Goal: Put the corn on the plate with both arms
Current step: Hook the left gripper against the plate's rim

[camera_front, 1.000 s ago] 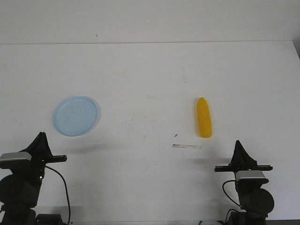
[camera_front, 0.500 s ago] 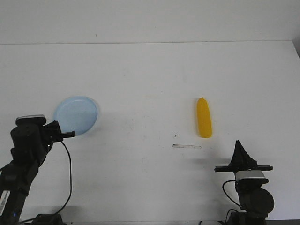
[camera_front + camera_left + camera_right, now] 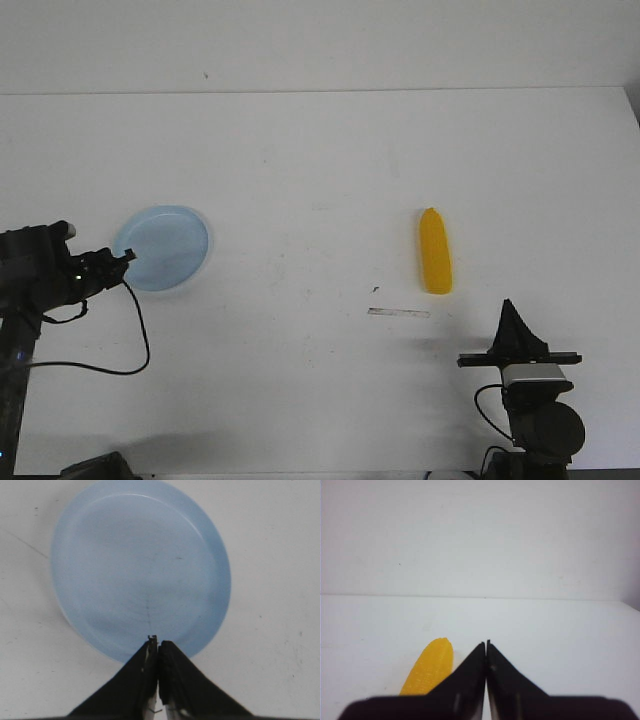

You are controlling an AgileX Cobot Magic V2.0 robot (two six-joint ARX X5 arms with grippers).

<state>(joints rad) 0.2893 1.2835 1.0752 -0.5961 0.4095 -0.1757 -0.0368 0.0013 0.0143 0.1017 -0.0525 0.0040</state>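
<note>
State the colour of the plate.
Pale light blue; the plate shows best in the left wrist view.

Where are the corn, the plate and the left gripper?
corn (image 3: 434, 252), front view, mid-cob.
plate (image 3: 100, 535), left wrist view, bare inner surface.
left gripper (image 3: 158, 642), left wrist view, between the closed fingertips.

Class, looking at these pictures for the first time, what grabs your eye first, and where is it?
The bright yellow-orange toy corn cob lies alone on the white table, right of centre. On the left sits the round pale-blue plastic plate, with the left pincer shut at its near rim. The right pincer is shut beside the corn.
</note>
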